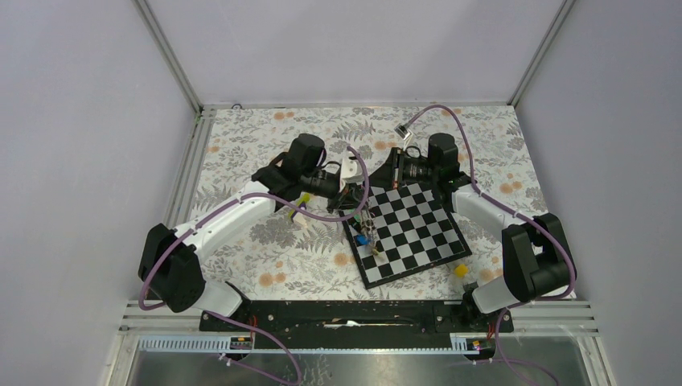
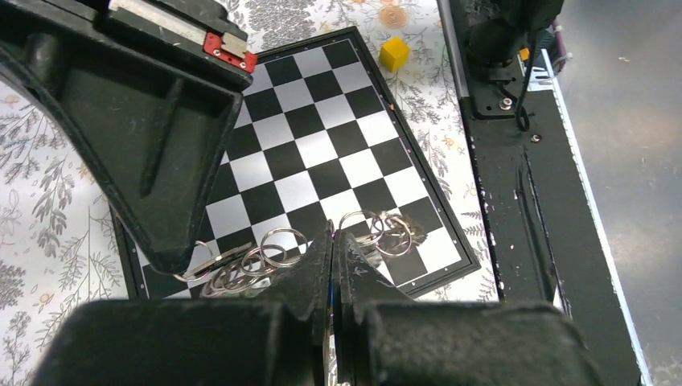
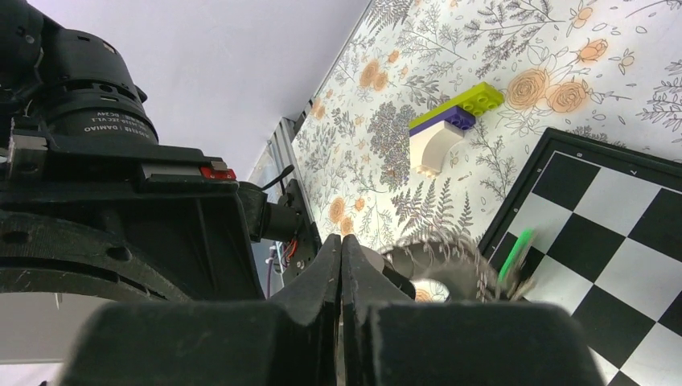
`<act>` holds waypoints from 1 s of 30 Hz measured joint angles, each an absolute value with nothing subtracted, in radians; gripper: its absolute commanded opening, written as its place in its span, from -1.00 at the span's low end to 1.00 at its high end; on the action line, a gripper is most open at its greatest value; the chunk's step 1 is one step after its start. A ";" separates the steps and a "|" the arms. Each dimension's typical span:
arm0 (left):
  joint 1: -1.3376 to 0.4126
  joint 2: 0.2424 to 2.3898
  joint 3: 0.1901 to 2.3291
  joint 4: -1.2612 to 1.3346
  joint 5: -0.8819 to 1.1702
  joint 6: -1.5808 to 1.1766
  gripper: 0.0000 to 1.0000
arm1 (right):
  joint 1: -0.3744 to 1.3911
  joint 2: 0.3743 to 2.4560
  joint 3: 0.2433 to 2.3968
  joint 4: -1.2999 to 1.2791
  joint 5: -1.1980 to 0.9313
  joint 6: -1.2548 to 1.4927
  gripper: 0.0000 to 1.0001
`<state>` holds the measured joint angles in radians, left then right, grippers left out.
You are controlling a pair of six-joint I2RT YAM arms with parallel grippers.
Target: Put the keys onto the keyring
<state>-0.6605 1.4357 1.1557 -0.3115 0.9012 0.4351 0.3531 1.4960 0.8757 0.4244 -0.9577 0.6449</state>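
Both grippers meet above the far-left part of the chessboard (image 1: 418, 233). My left gripper (image 1: 352, 196) (image 2: 334, 235) is shut; thin metal rings (image 2: 265, 251) show to its left and more rings (image 2: 388, 231) to its right, so it seems to pinch the keyring. In the right wrist view the grey ridged keyring (image 3: 450, 256) is blurred, just right of my shut right gripper (image 3: 342, 241) (image 1: 380, 188); I cannot tell whether that gripper grips it. A green key (image 3: 515, 253) hangs at the keyring. Keys (image 1: 366, 229) dangle below the grippers, a blue one among them. The other key heads are hidden.
A small yellow block (image 1: 461, 271) (image 2: 394, 53) lies on the floral cloth off the board's near-right corner. A lime, purple and white wedge (image 3: 450, 121) lies on the cloth left of the board. The black base rail (image 2: 523, 201) runs along the near edge.
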 measured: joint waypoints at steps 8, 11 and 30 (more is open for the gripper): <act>-0.660 1.436 1.156 -0.324 0.931 0.448 -1.00 | 0.362 1.496 0.876 0.438 -0.958 0.624 -1.00; -0.655 1.436 1.156 -0.325 0.930 0.447 -1.00 | 0.362 1.485 0.876 0.427 -0.959 0.579 -1.00; -0.542 1.389 1.155 -0.183 0.894 0.049 -1.00 | 0.339 1.312 0.824 0.418 -1.103 0.303 -1.00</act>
<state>-0.5415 1.3891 1.1549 -0.1829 0.8936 0.0494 0.3389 1.3121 0.8242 0.4179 -1.1034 0.3031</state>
